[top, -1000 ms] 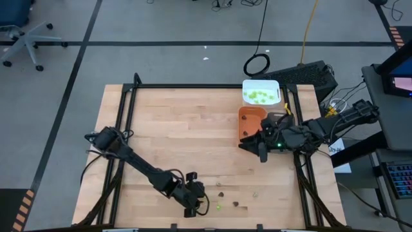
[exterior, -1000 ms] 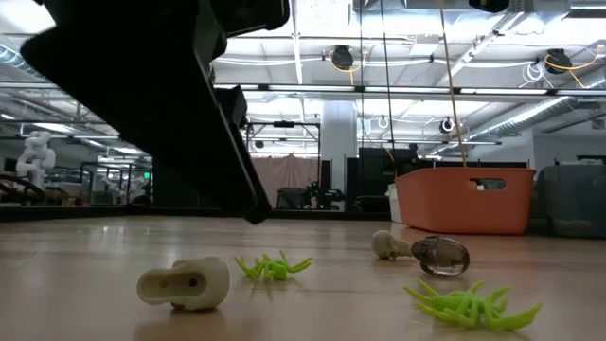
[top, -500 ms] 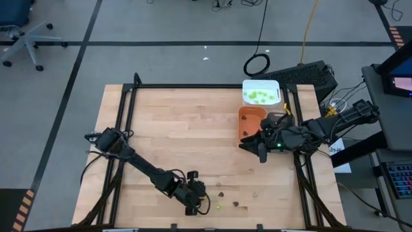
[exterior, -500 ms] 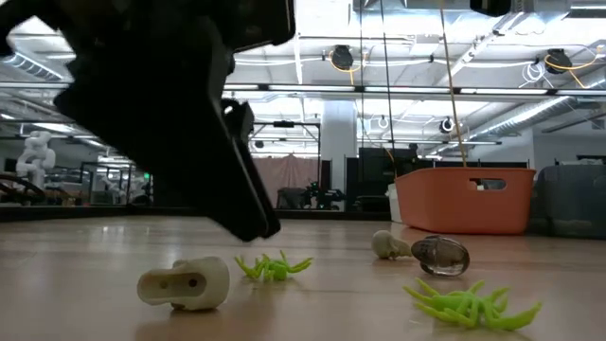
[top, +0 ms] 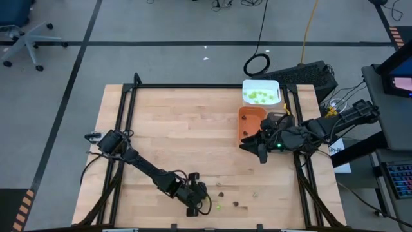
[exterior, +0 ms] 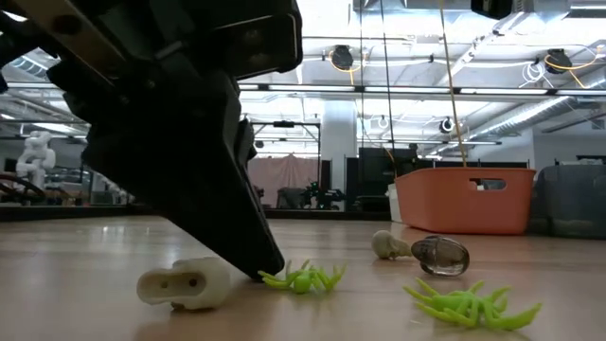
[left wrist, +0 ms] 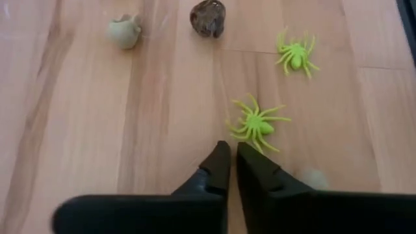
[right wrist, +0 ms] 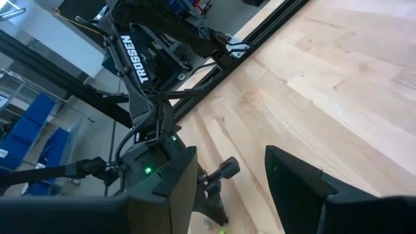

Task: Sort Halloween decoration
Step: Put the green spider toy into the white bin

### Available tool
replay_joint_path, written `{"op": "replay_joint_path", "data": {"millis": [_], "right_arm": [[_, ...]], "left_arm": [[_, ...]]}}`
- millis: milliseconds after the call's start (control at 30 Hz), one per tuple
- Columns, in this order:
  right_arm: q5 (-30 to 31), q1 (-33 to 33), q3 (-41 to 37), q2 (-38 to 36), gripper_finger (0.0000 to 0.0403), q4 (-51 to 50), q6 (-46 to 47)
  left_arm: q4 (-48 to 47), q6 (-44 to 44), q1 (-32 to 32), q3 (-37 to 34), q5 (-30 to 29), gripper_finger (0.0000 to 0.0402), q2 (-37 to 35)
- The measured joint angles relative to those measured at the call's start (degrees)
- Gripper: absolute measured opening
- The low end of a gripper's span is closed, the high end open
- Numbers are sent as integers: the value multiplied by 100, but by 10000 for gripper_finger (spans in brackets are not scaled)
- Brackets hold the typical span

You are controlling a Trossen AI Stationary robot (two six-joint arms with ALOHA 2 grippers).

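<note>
Now | left claw together, empty, beside green spider | right claw apart by orange tray

On the wooden desk, the left gripper sits low beside scattered tiny decoration pieces, while the right gripper hovers beside the orange tray and white tray.
</note>
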Motion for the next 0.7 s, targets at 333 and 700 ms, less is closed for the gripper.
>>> {"op": "replay_joint_path", "data": {"millis": [333, 700], "right_arm": [[-82, 0, 0, 0, 167, -133, 83], [-140, 0, 0, 0, 167, -143, 25]], "left_arm": [[59, -746, -6, 2, 270, 15, -545], [585, -411, -340, -7, -160, 164, -339]]}}
